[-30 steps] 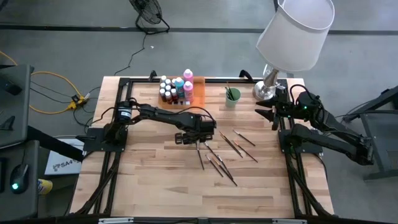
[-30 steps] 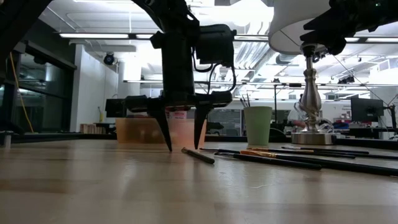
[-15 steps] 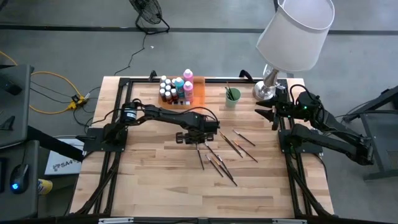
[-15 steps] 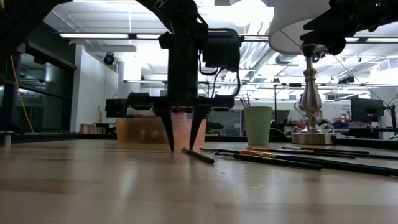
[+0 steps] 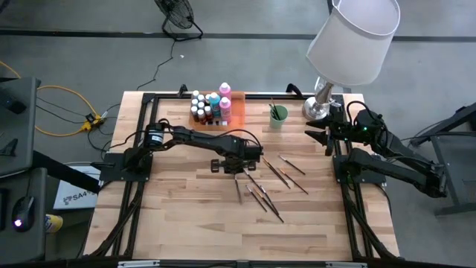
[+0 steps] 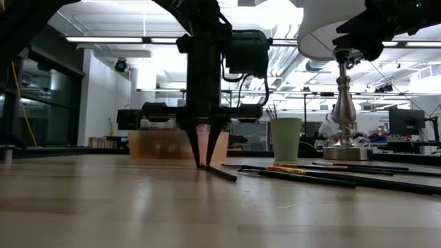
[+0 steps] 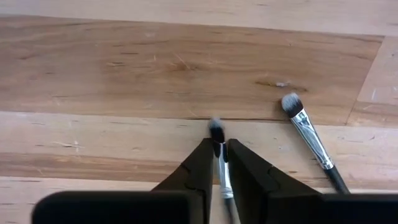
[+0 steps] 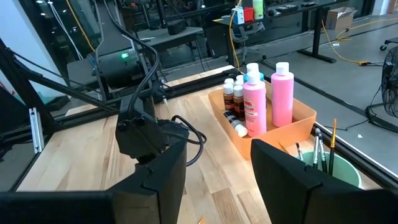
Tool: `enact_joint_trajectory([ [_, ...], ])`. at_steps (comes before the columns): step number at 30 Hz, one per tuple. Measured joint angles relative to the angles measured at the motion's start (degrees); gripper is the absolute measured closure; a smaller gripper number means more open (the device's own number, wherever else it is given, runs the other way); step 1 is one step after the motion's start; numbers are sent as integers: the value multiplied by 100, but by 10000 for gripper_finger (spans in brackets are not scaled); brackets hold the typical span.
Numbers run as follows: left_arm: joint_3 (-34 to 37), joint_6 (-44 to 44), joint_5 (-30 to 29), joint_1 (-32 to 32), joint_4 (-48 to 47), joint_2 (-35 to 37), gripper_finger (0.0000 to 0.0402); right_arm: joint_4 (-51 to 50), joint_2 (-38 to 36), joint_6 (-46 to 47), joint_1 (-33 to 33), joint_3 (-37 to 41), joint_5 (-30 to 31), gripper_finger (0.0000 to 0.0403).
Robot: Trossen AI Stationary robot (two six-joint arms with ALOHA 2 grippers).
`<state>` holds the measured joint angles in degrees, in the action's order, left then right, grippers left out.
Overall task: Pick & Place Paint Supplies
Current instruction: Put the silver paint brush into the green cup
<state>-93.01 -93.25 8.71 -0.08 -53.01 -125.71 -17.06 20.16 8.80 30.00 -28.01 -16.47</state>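
Several thin dark paintbrushes lie loose on the wooden table's middle. My left gripper points straight down over the leftmost paintbrush, its fingertips at the table top, shut on that brush's bristle end. A second brush lies close by. The white-capped paint bottles stand in the orange tray at the far edge. My right gripper waits open at the far right, above the table. My left gripper pinches the paintbrush between its two fingers at the silver ferrule, just behind the dark bristle tip. The fingers come from above, pointing down, one on each side of the brush. The brush lies flat on the table.
A pale green cup with brushes in it stands right of the tray. A lamp with a white shade and metal foot stands at the far right corner. Black frame rails run along the table's edges.
My left gripper has shut: its fingers stood wide apart over the table and have come together around the brush's bristle end. The brush lies where it was.
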Motion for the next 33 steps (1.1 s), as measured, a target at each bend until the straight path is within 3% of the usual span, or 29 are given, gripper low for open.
enact_joint_trajectory([
  [6, -6, 152, 1, -35, 65, 3, 393, 1, 0, 0, -1, 0, 0, 229],
  [16, -9, 706, -211, -137, 98, 3, 399, 2, 0, 0, -1, 0, 0, 229],
  [33, -9, 3503, -720, -131, 478, 9, 401, 2, 0, 0, -1, -2, 0, 229],
])
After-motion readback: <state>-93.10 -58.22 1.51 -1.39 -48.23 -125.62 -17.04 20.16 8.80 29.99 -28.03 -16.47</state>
